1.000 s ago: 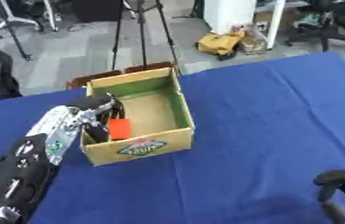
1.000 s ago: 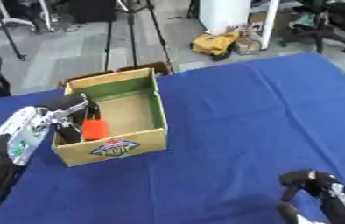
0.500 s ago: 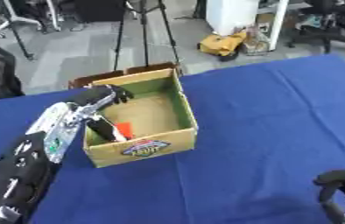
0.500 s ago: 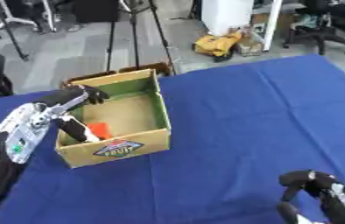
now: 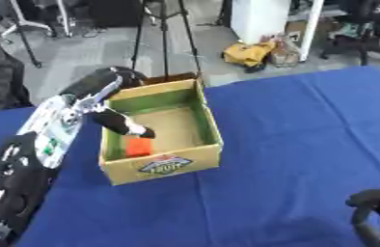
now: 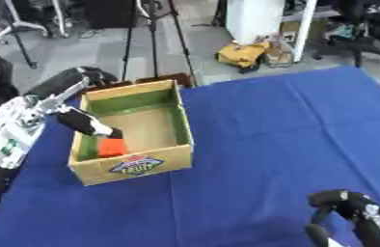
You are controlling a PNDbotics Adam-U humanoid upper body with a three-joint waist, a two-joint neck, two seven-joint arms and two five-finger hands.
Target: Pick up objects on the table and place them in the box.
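Note:
An open cardboard box [image 5: 203, 126] with a green inside and a fruit label on its front stands on the blue table [image 5: 311, 135]. A small orange object [image 5: 138, 146] lies in the box's near left corner. My left hand [image 5: 101, 96] hangs over the box's left wall, open, with a dark finger [image 5: 126, 125] stretched down so that its tip is just above the orange object. Whether the tip touches it I cannot tell. My right hand [image 6: 349, 207] rests at the lower right corner, fingers relaxed, holding nothing.
Beyond the table's far edge there are a tripod [image 5: 166, 38], a yellow bag [image 5: 246, 52] on the floor and office chairs [image 5: 371, 29]. The blue cloth stretches bare to the right of the box.
My left hand has risen, its fingers straightening off the orange object, which stays in the box. The camera has shifted a little. The right hand is unmoved.

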